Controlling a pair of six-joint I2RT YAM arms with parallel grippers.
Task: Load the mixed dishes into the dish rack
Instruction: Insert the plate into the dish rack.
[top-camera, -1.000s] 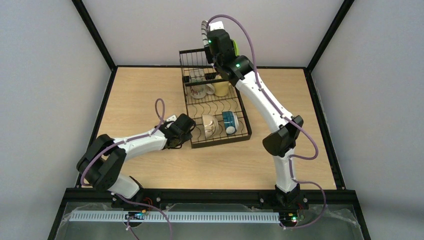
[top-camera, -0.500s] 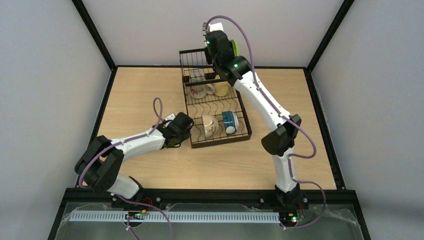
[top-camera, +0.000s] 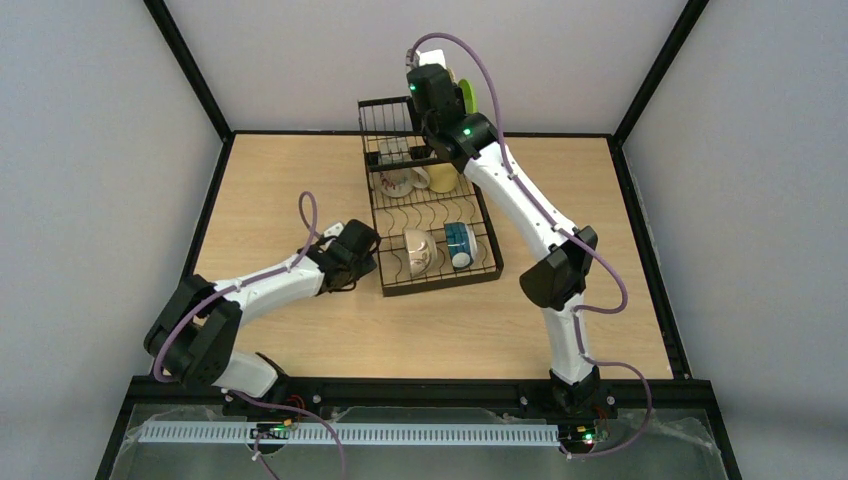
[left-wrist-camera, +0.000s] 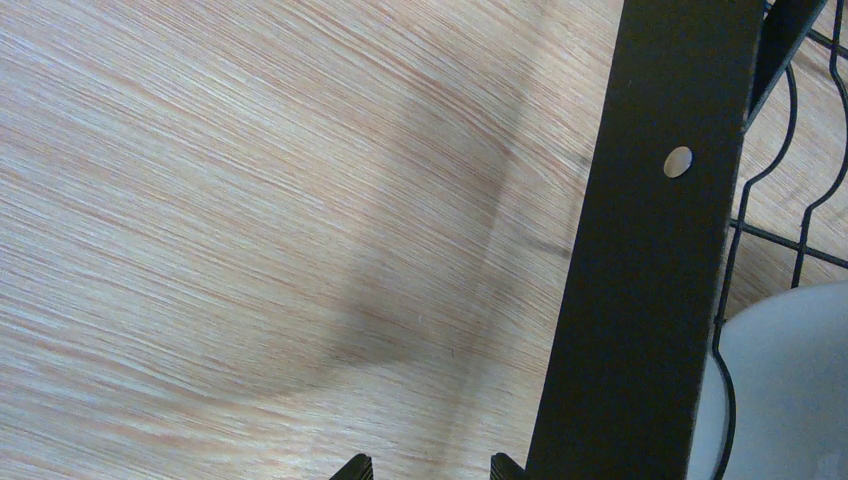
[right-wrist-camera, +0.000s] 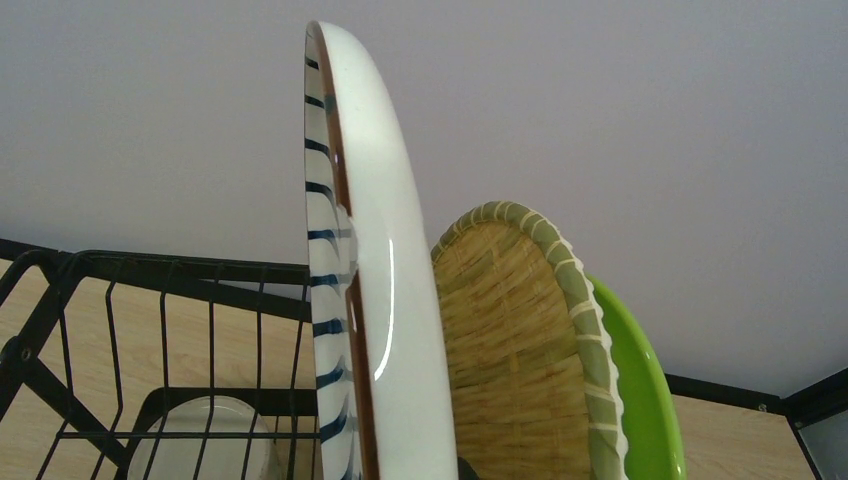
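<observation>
The black wire dish rack (top-camera: 440, 287) holds a cream mug (top-camera: 417, 252) and a blue-patterned mug (top-camera: 460, 244) at its near end, and a printed white mug (top-camera: 398, 181) and a pale yellow mug (top-camera: 443, 177) further back on the lower tier. My right gripper (top-camera: 435, 85) is above the rack's far end, shut on one upright plate, white with striped rim (right-wrist-camera: 390, 300); the tan woven (right-wrist-camera: 510, 340) and lime green (right-wrist-camera: 640, 390) ones stand beside it. One dark fingertip (right-wrist-camera: 468, 470) shows between the white and tan plates. My left gripper (left-wrist-camera: 429, 468) is open and empty beside the rack's black frame (left-wrist-camera: 650, 250).
The cream mug's rim (left-wrist-camera: 790, 390) shows behind the rack's near-left edge. The rack's tall wire back (right-wrist-camera: 160, 270) stands left of the held plate, with a mug (right-wrist-camera: 205, 440) below it. Bare wooden table (top-camera: 280, 190) lies left of the rack.
My right gripper has come down slightly with the white plate. My left gripper has backed a little to the left, away from the rack's near-left corner.
</observation>
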